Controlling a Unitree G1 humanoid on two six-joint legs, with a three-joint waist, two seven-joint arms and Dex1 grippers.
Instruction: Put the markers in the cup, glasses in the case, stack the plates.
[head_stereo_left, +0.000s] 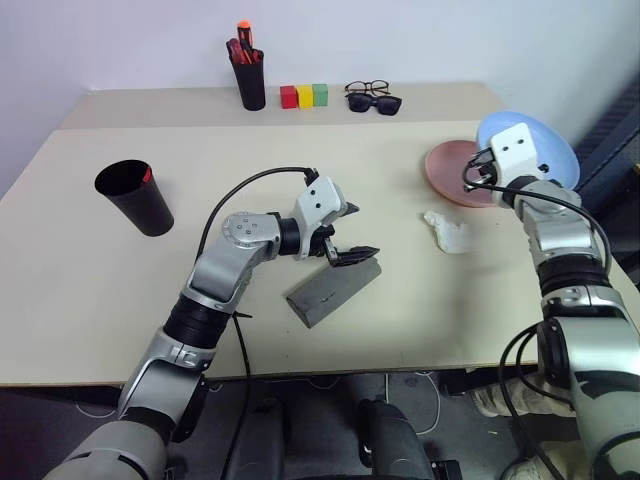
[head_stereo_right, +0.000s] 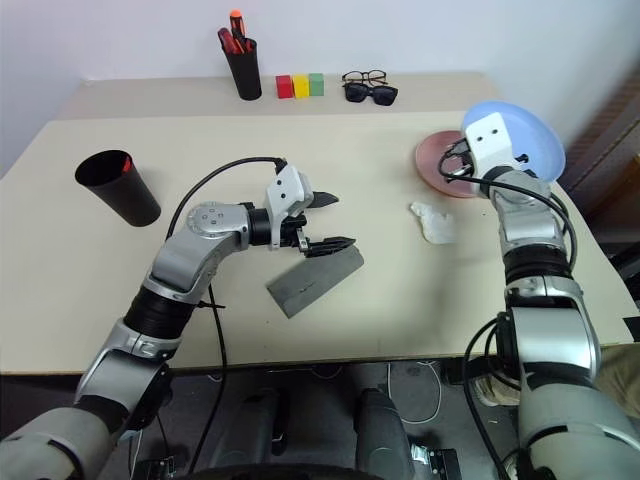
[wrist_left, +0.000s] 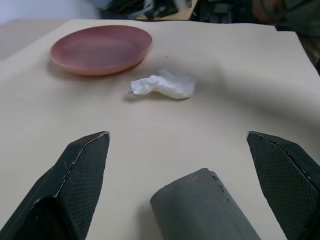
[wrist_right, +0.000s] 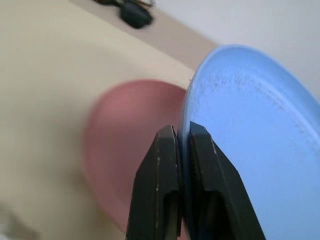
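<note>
My left gripper (head_stereo_left: 358, 232) stands open just above the far end of the grey case (head_stereo_left: 333, 290), which lies shut on the table; that end of the case (wrist_left: 205, 205) sits between the fingers. My right gripper (wrist_right: 182, 135) is shut on the rim of the light blue plate (head_stereo_left: 555, 150), held tilted in the air beside the salmon pink plate (head_stereo_left: 450, 170) on the table. The black cup (head_stereo_left: 135, 197) stands at the left, with a red marker end (head_stereo_left: 146, 175) showing inside its rim. The wire-rimmed glasses (head_stereo_left: 368, 87) lie at the back.
Dark sunglasses (head_stereo_left: 374, 102) lie right in front of the glasses. A black pen holder (head_stereo_left: 248, 75) with red and orange markers and three coloured blocks (head_stereo_left: 304, 95) stand along the back. A crumpled white tissue (head_stereo_left: 446, 232) lies between the case and the pink plate.
</note>
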